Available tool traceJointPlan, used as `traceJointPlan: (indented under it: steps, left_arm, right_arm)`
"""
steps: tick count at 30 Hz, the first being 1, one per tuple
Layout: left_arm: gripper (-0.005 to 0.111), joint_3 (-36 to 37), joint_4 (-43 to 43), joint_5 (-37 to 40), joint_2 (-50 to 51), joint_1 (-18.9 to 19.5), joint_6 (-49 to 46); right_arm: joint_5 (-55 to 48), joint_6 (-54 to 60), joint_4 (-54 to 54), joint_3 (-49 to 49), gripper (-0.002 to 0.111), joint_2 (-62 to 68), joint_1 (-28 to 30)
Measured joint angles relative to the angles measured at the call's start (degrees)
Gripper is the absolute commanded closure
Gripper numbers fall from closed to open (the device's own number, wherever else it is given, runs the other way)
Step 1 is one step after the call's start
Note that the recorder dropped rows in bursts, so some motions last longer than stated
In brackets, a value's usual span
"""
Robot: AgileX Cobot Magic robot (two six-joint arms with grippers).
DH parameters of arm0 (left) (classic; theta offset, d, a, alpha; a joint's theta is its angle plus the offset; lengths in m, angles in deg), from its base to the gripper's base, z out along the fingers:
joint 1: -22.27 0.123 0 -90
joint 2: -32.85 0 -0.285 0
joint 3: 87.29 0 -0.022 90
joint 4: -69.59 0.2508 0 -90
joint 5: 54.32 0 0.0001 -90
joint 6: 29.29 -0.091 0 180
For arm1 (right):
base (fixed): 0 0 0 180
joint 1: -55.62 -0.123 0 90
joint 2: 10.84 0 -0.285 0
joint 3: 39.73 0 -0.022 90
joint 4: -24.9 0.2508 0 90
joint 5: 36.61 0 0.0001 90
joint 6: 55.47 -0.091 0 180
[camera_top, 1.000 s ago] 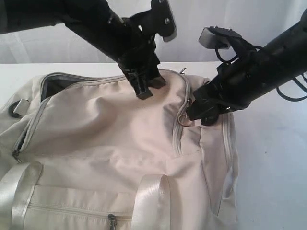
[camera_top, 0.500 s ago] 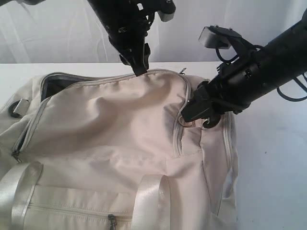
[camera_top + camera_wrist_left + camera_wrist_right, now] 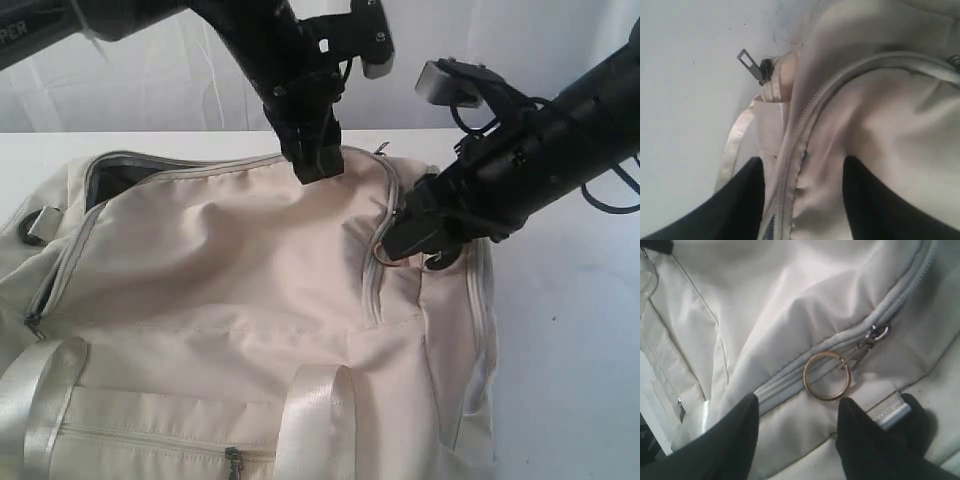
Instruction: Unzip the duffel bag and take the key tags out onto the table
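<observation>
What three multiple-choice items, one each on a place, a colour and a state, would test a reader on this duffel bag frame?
1. Where is the metal ring?
A) on the duffel bag beside a zipper track, just ahead of the right claw
B) tucked inside a pocket
C) hanging from a strap

2. What colour is that ring?
A) red
B) gold
C) black

3. How does the right claw stand?
A) shut on the ring
B) shut on a strap
C) open, holding nothing

Answers:
1 A: the right wrist view shows it hooked to the zipper pull and lying on the fabric.
2 B: it gleams gold against the cream cloth.
3 C: both fingers are spread apart, with the ring free beyond them.
</observation>
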Motion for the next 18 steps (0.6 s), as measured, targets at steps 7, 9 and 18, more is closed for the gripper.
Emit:
traceJointPlan:
  steps: [7,9,18]
  left_arm:
    - [0.107,0.00,-0.11,3.36,0.52,0.00,0.10]
    - [0.107,0.00,-0.11,4.64,0.52,0.00,0.10]
    - [0.107,0.00,-0.31,9.71,-1.20,-0.08,0.85]
  right_arm:
    - [0.00,-1.22,-1.74,0.00,0.061,0.00,0.00]
    - [0.00,-1.34,-1.84,0.00,0.061,0.00,0.00]
    - [0.53,-1.79,-2.32,0.00,0.061,0.00,0.00]
